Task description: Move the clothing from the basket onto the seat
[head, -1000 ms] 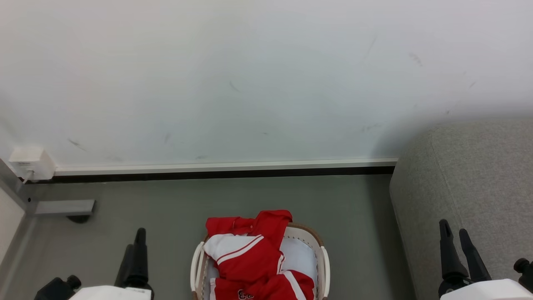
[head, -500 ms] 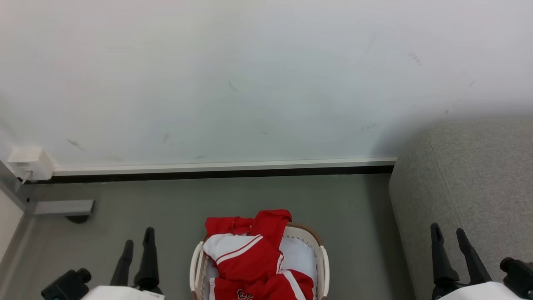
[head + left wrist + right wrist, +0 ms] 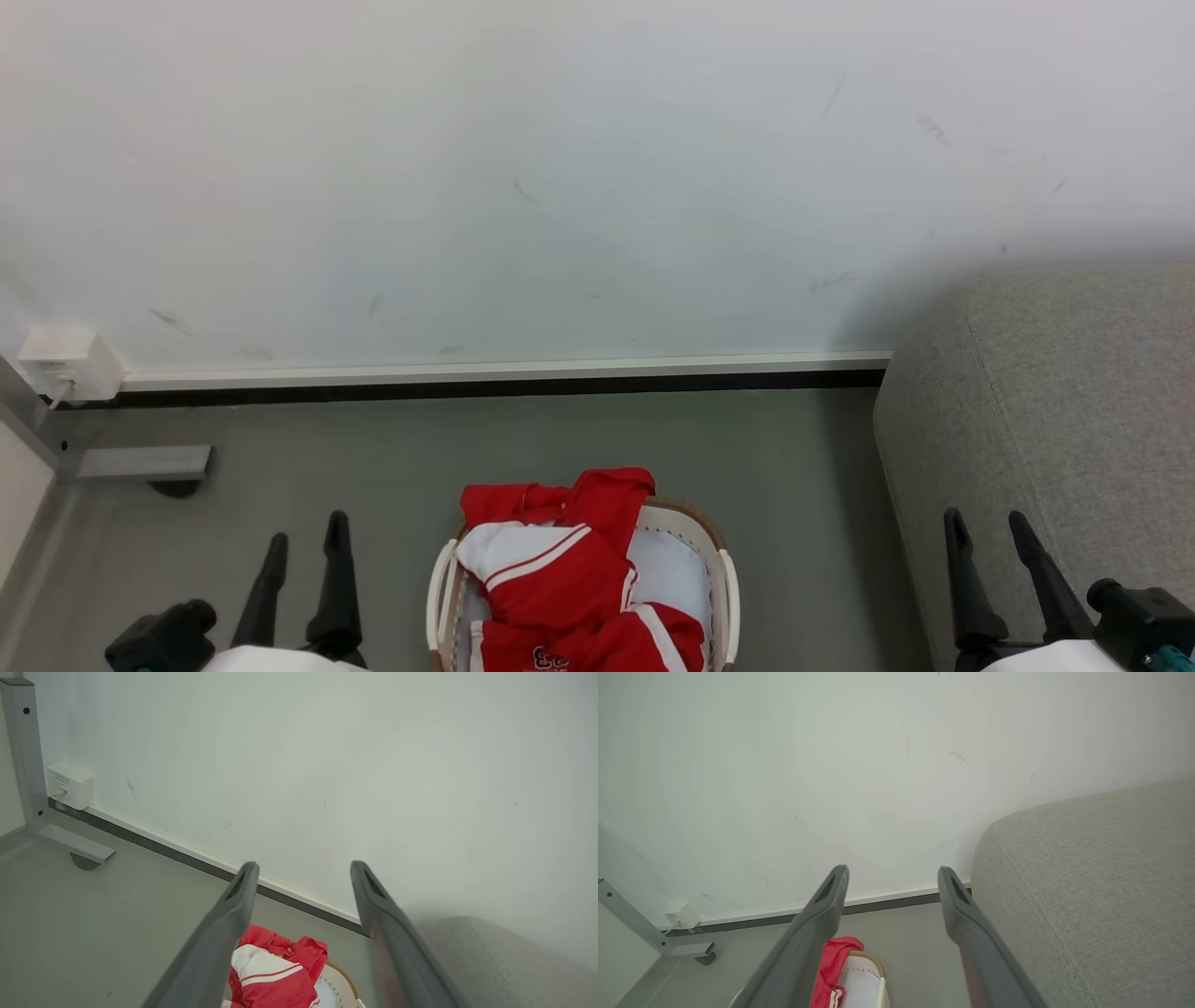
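Red clothing (image 3: 569,569) with white stripes and panels is piled in the white basket (image 3: 724,583) on the grey floor, one piece draped over its far rim. The same clothing (image 3: 275,970) shows between the left wrist view's fingers, and the clothing (image 3: 831,963) and basket (image 3: 868,975) show low in the right wrist view. My left gripper (image 3: 306,543) stands open left of the basket, holding nothing. My right gripper (image 3: 985,516) stands open in front of the grey seat (image 3: 1064,411), also holding nothing. The seat (image 3: 1092,891) fills the right side there.
A white wall (image 3: 560,168) with a baseboard runs behind the basket. A white wall box (image 3: 65,364) and a grey metal frame foot (image 3: 140,464) sit at the far left. Bare grey floor (image 3: 373,467) lies around the basket.
My left gripper's fingers have turned and shifted slightly. My right gripper has slid left and a little lower. The basket and clothing have not moved.
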Tool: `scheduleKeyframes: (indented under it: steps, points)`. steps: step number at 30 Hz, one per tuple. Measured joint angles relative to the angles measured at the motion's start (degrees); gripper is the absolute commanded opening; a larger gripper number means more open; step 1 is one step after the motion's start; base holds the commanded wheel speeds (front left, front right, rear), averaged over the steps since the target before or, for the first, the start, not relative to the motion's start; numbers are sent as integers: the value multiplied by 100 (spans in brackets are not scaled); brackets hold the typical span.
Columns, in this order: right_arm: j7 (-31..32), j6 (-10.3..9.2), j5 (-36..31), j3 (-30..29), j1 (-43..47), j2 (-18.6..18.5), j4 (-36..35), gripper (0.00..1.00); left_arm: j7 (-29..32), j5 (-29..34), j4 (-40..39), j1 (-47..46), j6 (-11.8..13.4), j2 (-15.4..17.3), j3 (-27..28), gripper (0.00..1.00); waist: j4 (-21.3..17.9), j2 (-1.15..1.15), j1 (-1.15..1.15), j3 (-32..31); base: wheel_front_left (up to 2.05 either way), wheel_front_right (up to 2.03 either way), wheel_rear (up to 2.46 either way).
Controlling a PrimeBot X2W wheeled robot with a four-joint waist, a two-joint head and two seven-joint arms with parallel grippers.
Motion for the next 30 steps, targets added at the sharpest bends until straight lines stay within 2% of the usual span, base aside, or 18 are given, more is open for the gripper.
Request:
scheduleKeyframes:
  steps: [16,30]
  points:
    - [-214,0,-859,79,22,-3,55,100,-234,953,-40,79,0,4,31,100,-9,0,0,11,0,0,0]
    - [-392,0,-1039,68,108,-8,89,100,-394,1597,37,135,-47,9,49,100,-24,0,0,19,0,0,0]
